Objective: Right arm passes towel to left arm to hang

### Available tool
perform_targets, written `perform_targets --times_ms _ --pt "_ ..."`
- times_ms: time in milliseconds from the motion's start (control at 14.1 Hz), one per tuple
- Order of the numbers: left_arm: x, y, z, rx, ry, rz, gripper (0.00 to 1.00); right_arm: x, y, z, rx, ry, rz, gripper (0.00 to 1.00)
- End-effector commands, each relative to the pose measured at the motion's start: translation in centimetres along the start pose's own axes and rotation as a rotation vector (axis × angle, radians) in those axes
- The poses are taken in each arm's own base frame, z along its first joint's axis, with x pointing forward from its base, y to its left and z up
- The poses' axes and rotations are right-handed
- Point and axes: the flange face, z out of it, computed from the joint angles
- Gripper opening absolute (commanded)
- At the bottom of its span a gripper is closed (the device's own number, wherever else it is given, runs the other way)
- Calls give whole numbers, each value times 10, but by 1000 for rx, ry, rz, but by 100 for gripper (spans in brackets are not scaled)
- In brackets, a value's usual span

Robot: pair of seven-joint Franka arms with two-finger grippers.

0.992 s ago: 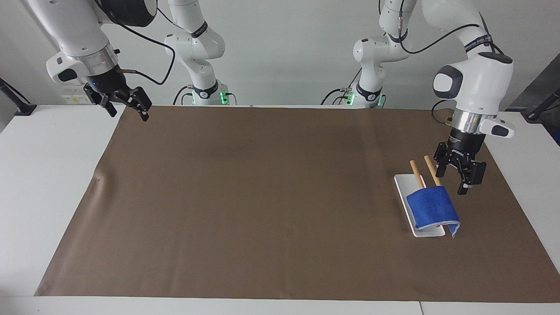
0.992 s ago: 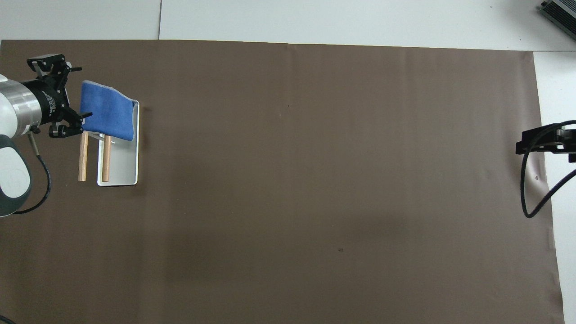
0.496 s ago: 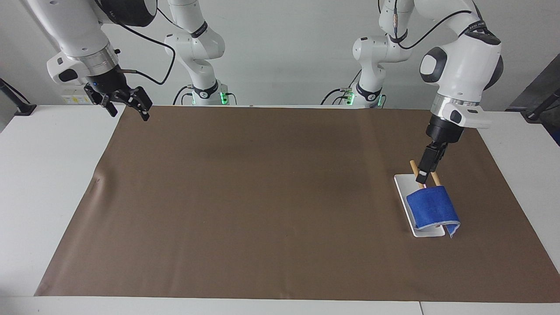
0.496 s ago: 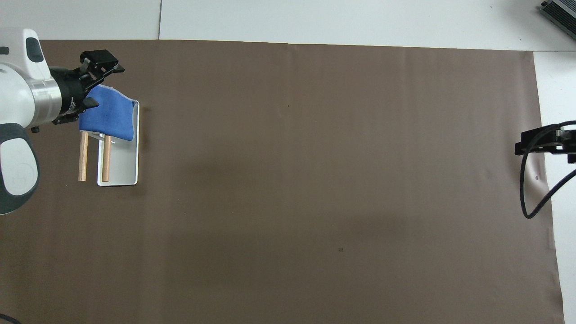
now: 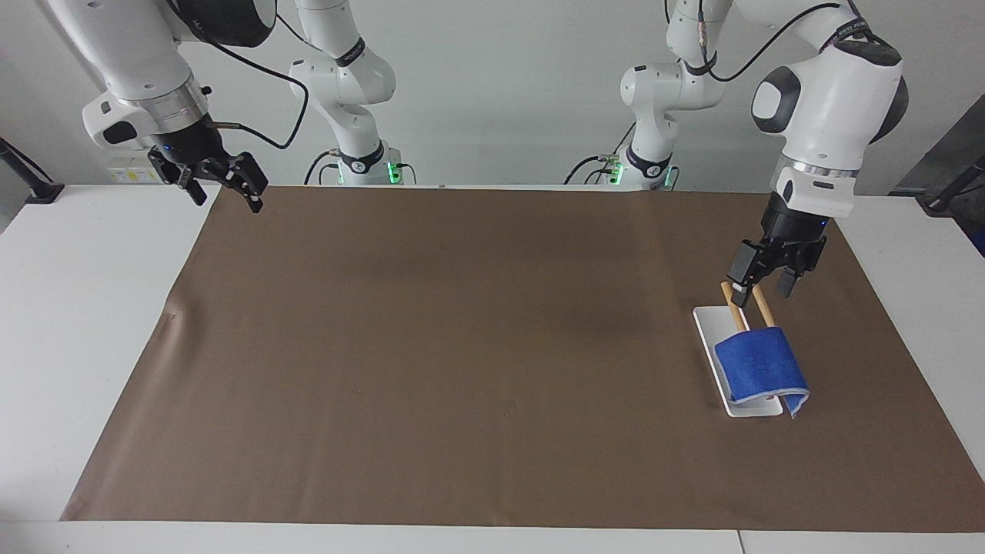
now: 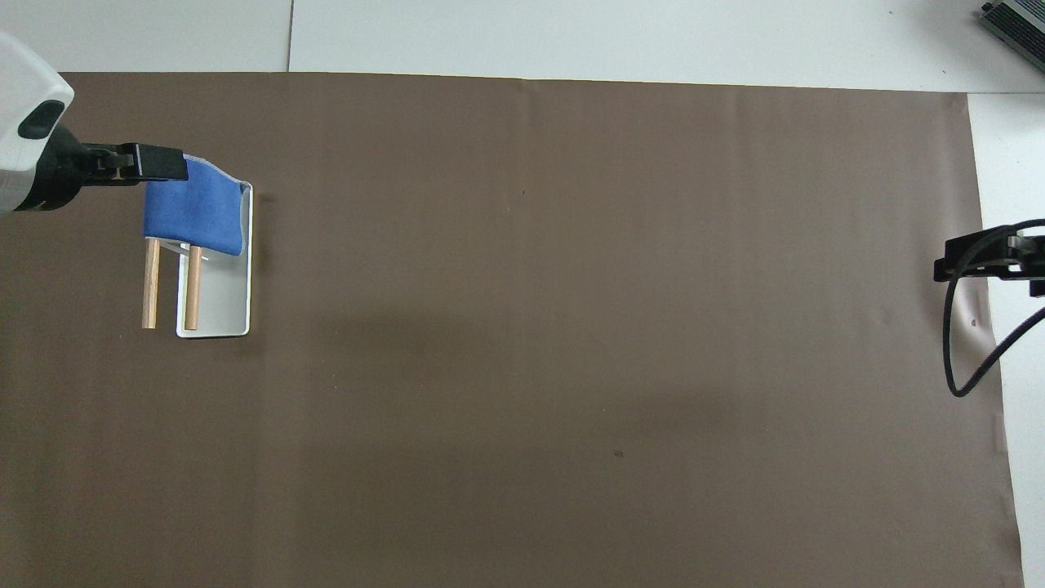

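Blue towel hangs draped over two wooden rods at frame right; left gripper spread wide, empty, above them; right gripper spread wide, empty, waits upper left.

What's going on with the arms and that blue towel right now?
Left gripper open, empty, over rods. Right gripper open, waiting. Towel draped over rods. Nothing in the way.

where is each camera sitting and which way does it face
Facing view: high across the table, looking back at the robots; both whole arms show, left gripper over the rack's wooden rods, right gripper waiting over the brown mat's corner.
Overhead view: high above the robots' end, looking steeply down and forward; only the left wrist and gripper and right gripper show.
Shared: the blue towel draped over the rods on the white rack, the mat, both grippers.
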Motion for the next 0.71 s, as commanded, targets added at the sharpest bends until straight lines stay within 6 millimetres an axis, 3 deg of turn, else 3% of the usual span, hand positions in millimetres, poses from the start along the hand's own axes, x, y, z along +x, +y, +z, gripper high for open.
perform_targets --times_ms 0,212,638 --pt "-8 0 -18 29 -84 58 100 -7 1 -1 22 -11 -17 100" --pt "-14 5 -44 38 -188 127 100 -7 2 -1 22 -11 -14 100" --pt "-33 0 -61 46 -256 187 100 -7 2 -2 21 -9 -15 100"
